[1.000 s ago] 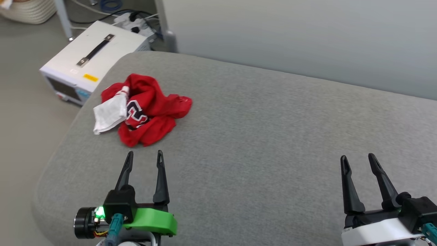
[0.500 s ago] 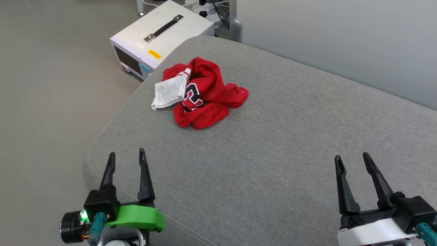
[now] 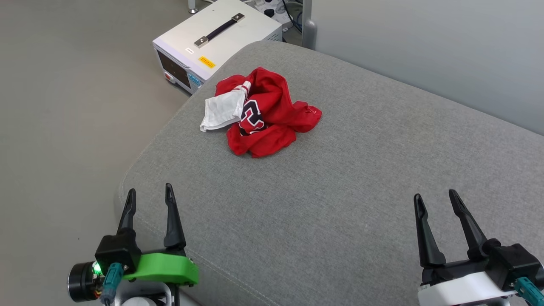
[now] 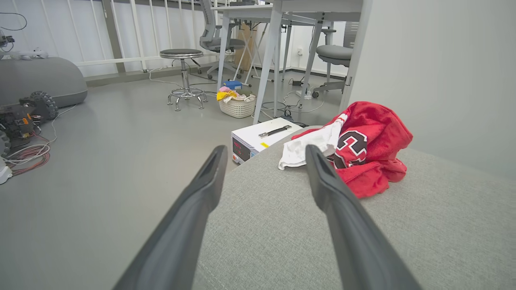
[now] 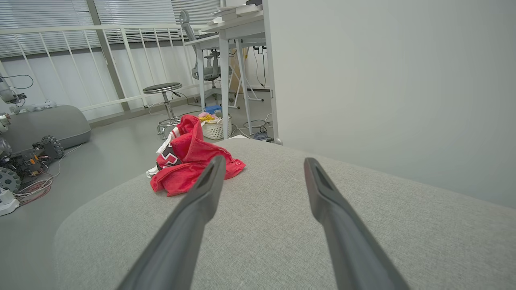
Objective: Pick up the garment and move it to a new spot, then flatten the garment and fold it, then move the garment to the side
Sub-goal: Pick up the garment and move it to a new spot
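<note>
The garment [image 3: 272,112] is a crumpled red heap with a white sleeve and black print, lying near the far left corner of the grey cushioned surface [image 3: 361,178]. It also appears as the garment [image 4: 363,145] right of centre in the left wrist view and the garment [image 5: 189,161] left of centre in the right wrist view. My left gripper [image 3: 148,194] hovers open over the near left corner, well short of the cloth. My right gripper [image 3: 435,196] stands open at the near right, far from it. Both are empty.
A white box with a black handle [image 3: 216,46] sits on the floor just beyond the cushion's far left corner. A grey wall [image 3: 425,46] backs the cushion. Stools, desks and a white basket [image 4: 238,106] stand farther off on the grey floor.
The head camera has swung left, so the whole picture shifted right. Both grippers stay open and the garment lies as before.
</note>
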Controlling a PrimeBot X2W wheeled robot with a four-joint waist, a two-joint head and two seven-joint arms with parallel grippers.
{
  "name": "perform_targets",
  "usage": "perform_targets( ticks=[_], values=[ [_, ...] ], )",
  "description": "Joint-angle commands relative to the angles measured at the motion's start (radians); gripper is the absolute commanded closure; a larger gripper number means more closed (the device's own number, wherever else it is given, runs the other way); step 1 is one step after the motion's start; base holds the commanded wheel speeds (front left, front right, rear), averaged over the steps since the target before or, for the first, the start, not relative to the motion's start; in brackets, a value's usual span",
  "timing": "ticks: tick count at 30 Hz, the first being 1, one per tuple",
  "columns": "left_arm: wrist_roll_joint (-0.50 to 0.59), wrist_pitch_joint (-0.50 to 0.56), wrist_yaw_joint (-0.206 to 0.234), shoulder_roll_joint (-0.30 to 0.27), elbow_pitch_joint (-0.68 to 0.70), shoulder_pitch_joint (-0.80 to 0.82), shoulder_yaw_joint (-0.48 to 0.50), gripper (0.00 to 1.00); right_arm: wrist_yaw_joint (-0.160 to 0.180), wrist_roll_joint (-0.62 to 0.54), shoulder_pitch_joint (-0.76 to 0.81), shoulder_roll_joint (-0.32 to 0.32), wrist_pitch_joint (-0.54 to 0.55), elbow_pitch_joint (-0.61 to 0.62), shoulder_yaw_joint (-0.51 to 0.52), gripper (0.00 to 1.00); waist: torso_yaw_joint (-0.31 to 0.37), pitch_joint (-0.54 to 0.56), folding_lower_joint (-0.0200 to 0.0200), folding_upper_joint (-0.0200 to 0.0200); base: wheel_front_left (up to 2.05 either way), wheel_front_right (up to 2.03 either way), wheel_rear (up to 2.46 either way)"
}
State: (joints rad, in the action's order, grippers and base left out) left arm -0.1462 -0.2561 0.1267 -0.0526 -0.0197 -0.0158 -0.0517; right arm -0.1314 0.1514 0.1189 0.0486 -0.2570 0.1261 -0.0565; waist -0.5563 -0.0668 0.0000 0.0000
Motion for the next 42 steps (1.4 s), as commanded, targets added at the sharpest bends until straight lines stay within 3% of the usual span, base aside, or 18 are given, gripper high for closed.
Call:
perform_targets(
  ticks=[1, 6, 12, 17, 21, 25, 31, 35, 42],
  values=[
    [0.007, -0.006, -0.015, 0.002, -0.002, 0.027, 0.008, 0.0, 0.001, -0.009, -0.018, 0.002, -0.005, 0.007, -0.001, 0.0, 0.01, -0.011, 0.0, 0.0, 0.0, 0.0, 0.0],
    [0.017, -0.006, -0.103, -0.008, -0.023, 0.174, 0.064, 0.0, 0.001, -0.04, -0.041, 0.002, -0.005, 0.018, -0.004, 0.0, 0.045, -0.061, 0.0, 0.0, 0.0, 0.0, 0.0],
    [0.01, -0.006, -0.202, -0.076, -0.099, 0.432, 0.138, 0.0, 0.001, -0.094, -0.095, 0.003, -0.005, 0.042, -0.006, 0.0, 0.112, -0.165, 0.0, 0.0, 0.0, 0.0, 0.0],
    [-0.031, -0.006, -0.242, -0.144, -0.201, 0.653, 0.162, 0.0, 0.001, -0.112, -0.148, 0.036, -0.005, 0.077, 0.0, 0.0, 0.156, -0.27, 0.0, 0.0, 0.0, 0.0, 0.0],
    [-0.093, 0.029, -0.255, -0.205, -0.341, 0.813, 0.11, 0.0, 0.001, -0.115, -0.185, 0.063, -0.005, 0.107, 0.017, 0.0, 0.172, -0.342, 0.0, 0.0, 0.0, 0.0, 0.0],
    [-0.227, 0.19, -0.257, -0.277, -0.446, 0.944, -0.025, 0.0, 0.001, -0.116, -0.209, 0.089, -0.005, 0.129, 0.026, 0.0, 0.179, -0.391, 0.0, 0.0, 0.0, 0.0, 0.0],
    [-0.507, 0.578, -0.257, -0.378, -0.534, 1.066, -0.195, 0.0, 0.001, -0.124, -0.234, 0.115, -0.005, 0.16, 0.036, 0.0, 0.195, -0.439, 0.0, 0.0, 0.0, 0.0, 0.0],
    [-0.616, 0.792, -0.257, -0.439, -0.535, 1.098, -0.308, 0.0, 0.001, -0.126, -0.252, 0.126, -0.005, 0.174, 0.04, 0.0, 0.211, -0.468, 0.0, 0.0, 0.0, 0.0, 0.0],
    [-0.699, 0.967, -0.257, -0.488, -0.567, 1.107, -0.446, 0.0, 0.001, -0.126, -0.282, 0.14, -0.005, 0.186, 0.043, 0.0, 0.244, -0.528, 0.0, 0.0, 0.0, 0.0, 0.0]
  ],
)
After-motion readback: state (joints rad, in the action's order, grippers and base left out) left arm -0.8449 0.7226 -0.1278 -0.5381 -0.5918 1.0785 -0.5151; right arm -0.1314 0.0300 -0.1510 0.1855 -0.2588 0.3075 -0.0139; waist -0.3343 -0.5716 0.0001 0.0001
